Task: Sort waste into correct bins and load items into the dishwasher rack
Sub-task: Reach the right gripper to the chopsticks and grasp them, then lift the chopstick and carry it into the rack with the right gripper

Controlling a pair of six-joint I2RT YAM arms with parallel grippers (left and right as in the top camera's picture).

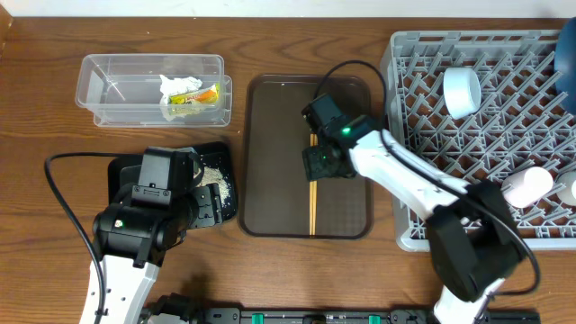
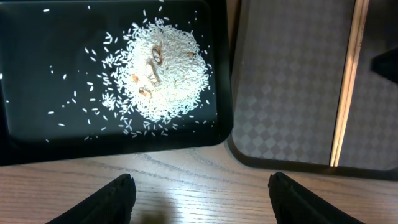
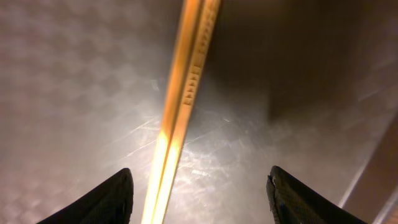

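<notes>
The pair of chopsticks [image 1: 313, 209] lies lengthwise on the brown serving tray [image 1: 270, 135]. My right gripper [image 1: 317, 164] hovers low over them, open; in the right wrist view the chopsticks [image 3: 180, 112] run between its fingers, closer to the left one, with the gripper [image 3: 199, 199] touching nothing. Rice-like crumbs [image 2: 158, 71] are heaped on the black tray [image 2: 37, 74]. My left gripper [image 2: 202, 199] stands open and empty over that tray. The clear tub [image 1: 108, 85] holds the tissue [image 1: 175, 85] and the snack wrapper [image 1: 202, 95].
The grey dishwasher rack [image 1: 486, 135] fills the right side, with a white cup [image 1: 462, 90] and another cup [image 1: 526, 184] in it and the blue plate [image 1: 567, 54] at its far right edge. The right arm's cable loops over the brown tray.
</notes>
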